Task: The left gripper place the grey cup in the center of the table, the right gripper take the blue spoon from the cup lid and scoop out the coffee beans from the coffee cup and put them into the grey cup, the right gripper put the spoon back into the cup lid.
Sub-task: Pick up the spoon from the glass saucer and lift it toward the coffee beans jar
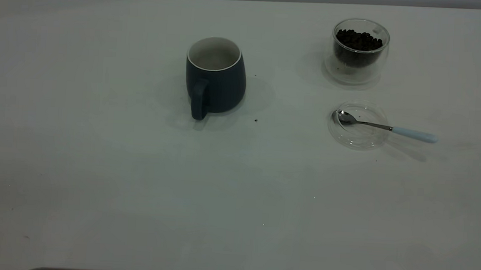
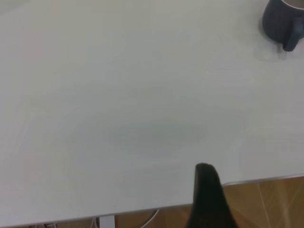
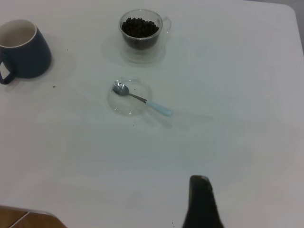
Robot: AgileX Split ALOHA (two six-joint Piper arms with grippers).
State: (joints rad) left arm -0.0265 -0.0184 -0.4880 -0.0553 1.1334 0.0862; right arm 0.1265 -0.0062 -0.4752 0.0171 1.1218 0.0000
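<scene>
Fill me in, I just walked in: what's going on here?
Nothing is being handled. The dark grey ceramic mug stands upright mid-table. The clear glass cup of dark coffee beans sits off to its right. The blue-handled steel spoon rests across the clear glass lid. Both end effectors sit back at the near table edge.

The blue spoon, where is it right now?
The blue spoon lies at the exterior view's right, bowl in the cup lid, in front of the coffee cup.
</scene>
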